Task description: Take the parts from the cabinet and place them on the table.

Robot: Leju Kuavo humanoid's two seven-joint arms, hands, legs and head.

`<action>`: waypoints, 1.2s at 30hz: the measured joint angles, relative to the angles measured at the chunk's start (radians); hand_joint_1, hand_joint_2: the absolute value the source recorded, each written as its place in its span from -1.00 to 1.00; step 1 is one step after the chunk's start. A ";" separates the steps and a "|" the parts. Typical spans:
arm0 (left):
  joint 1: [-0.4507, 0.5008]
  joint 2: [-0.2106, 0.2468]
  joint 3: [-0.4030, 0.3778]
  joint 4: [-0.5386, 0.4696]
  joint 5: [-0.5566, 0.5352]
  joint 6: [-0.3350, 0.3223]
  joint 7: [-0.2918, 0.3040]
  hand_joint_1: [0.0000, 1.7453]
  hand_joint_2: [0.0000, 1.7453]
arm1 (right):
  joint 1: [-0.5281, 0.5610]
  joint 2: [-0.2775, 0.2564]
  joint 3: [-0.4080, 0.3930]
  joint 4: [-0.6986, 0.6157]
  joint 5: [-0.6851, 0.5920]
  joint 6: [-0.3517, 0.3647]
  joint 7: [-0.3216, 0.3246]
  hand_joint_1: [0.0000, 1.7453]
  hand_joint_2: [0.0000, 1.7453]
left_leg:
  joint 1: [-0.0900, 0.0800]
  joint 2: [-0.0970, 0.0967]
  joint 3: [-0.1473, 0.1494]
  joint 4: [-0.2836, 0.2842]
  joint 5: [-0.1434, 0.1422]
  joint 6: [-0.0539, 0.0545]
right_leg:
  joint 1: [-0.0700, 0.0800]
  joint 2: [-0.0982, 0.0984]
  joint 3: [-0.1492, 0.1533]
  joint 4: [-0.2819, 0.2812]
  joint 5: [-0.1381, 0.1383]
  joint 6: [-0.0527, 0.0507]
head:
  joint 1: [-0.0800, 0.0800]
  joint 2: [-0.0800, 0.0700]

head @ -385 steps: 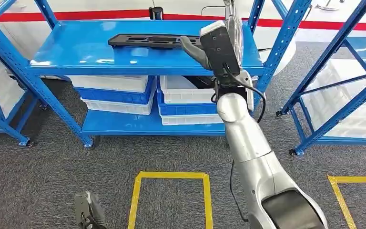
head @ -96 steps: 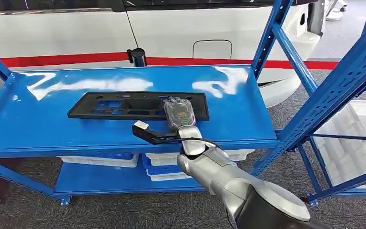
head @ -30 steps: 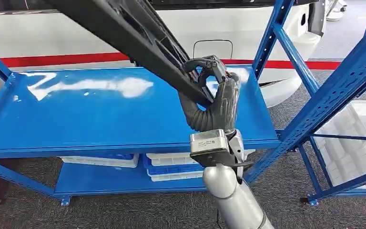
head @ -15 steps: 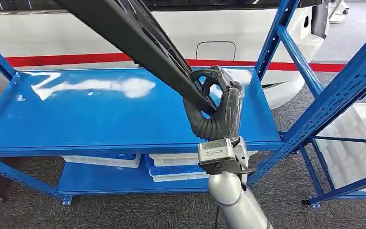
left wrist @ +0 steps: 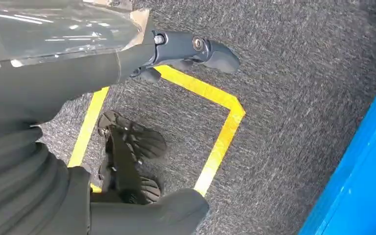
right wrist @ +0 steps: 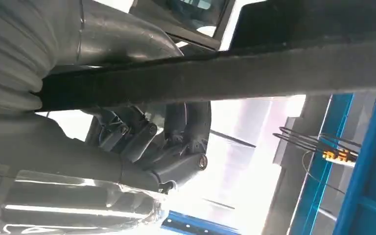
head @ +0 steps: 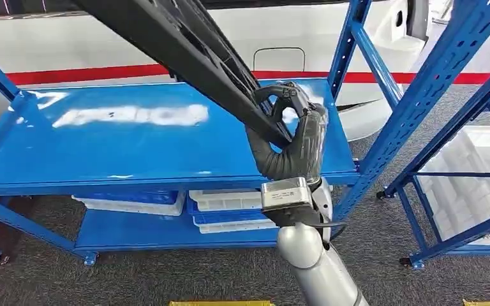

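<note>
**Robot Hand Lifting the Long Black Part Off the Blue Shelf**

Fingers (head: 279,95) of the right hand (head: 287,137) are curling tight around the long black part (head: 185,44), pinching one end of it. The thumb is pressing from the other side, so the part is squeezed in the middle of the hand. The part is up in the air above the blue shelf (head: 134,143), not touching it. It is tilting, with the held end low near the shelf's right side and the far end going up high past the shelf's left back corner. In the right wrist view the part (right wrist: 254,73) is running like a dark bar across the hand (right wrist: 142,142), and the fingers (right wrist: 186,122) are hooking around it.

The silver right arm (head: 319,274) is reaching up in front of the shelf. Under the shelf, white and blue bins (head: 223,207) are sitting on a lower board. Behind the shelf a white car with a red stripe (head: 102,71) is standing. Another blue rack (head: 459,127) is standing to the right of the shelf.

The left hand (left wrist: 54,122) is hanging down over grey carpet with a yellow tape square (left wrist: 220,142). Its fingers (left wrist: 196,49) are spread apart and holding nothing.
</note>
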 joint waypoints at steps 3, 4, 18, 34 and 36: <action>-0.005 0.004 0.000 0.000 0.000 -0.002 -0.003 -1.00 1.00 | -0.001 0.001 -0.003 0.000 0.003 -0.001 0.001 1.00 1.00 | -0.012 -0.001 0.052 -0.088 0.010 0.014 | 0.003 -0.003 -0.002 -0.001 0.014 0.020 | 0.003 0.000; -0.005 0.005 0.000 0.000 0.000 -0.004 -0.003 -1.00 1.00 | -0.002 0.001 -0.003 0.000 0.009 -0.001 0.001 1.00 1.00 | -0.017 -0.001 0.049 -0.091 0.009 0.016 | 0.000 -0.004 -0.004 -0.002 0.019 0.027 | -0.002 0.000; -0.029 -0.004 0.003 0.000 0.027 -0.003 0.002 -1.00 1.00 | 0.020 -0.006 -0.052 0.049 0.002 -0.001 -0.019 1.00 1.00 | -0.015 0.013 -0.085 -0.096 0.141 0.021 | 0.003 0.000 0.136 -0.022 -0.105 0.043 | 0.002 0.000; 0.010 0.014 0.044 0.002 0.073 0.045 -0.014 -1.00 1.00 | -0.010 0.084 -0.057 0.179 -0.093 0.070 -0.070 1.00 1.00 | -0.013 -0.004 0.055 -0.101 0.009 0.009 | 0.003 -0.008 0.001 -0.014 0.023 0.027 | 0.007 0.000; 0.011 0.016 0.044 0.002 0.073 0.045 -0.014 -1.00 1.00 | -0.012 0.087 -0.058 0.181 -0.096 0.071 -0.071 1.00 1.00 | -0.017 -0.001 0.047 -0.104 0.022 0.027 | 0.003 -0.007 -0.003 -0.022 0.039 0.043 | 0.005 0.000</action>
